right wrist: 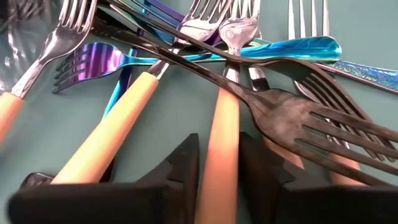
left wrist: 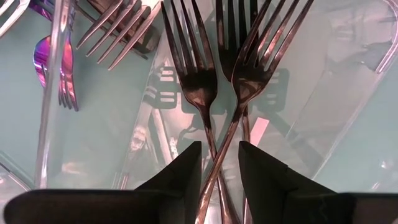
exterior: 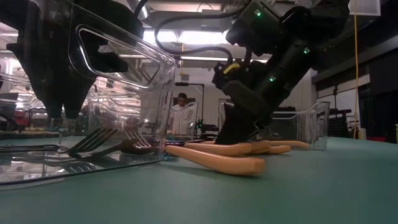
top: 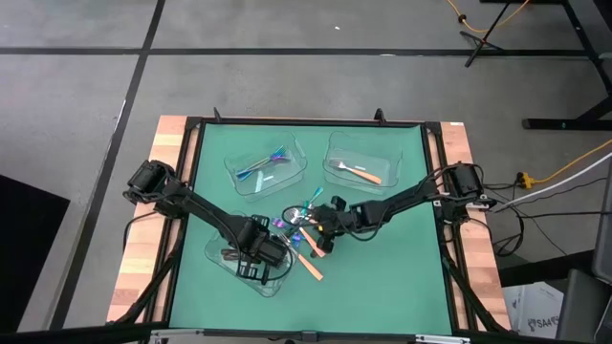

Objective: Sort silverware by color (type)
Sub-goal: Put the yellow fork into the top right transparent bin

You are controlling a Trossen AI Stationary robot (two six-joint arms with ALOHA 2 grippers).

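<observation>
A pile of silverware (top: 301, 227) lies mid-table: orange-handled forks (right wrist: 118, 130), iridescent blue-purple ones (right wrist: 93, 62) and two dark forks (right wrist: 298, 118), crossing one another. My right gripper (right wrist: 219, 168) is down at this pile, shut on one orange handle. My left gripper (left wrist: 220, 174) hangs open, pointing down over the near-left clear tray (top: 220, 250). Several dark forks (left wrist: 199, 81) lie crossed on that tray's floor below its fingers, untouched. My right gripper pinches an orange-handled fork by its handle (right wrist: 219, 124) between its two fingers. It comes slanting down from the table's right side, roughly in line with the handle. The fork lies in the pile, with a dark fork's neck (right wrist: 249, 93) crossing over it.
A far-left clear tray (top: 239, 177) holds iridescent pieces (top: 266, 164); a far-right one (top: 335, 158) holds an orange-handled fork (top: 361, 174). More orange handles (exterior: 217, 163) lie on the mat near the pile. A person (exterior: 181, 115) stands in the room beyond the table.
</observation>
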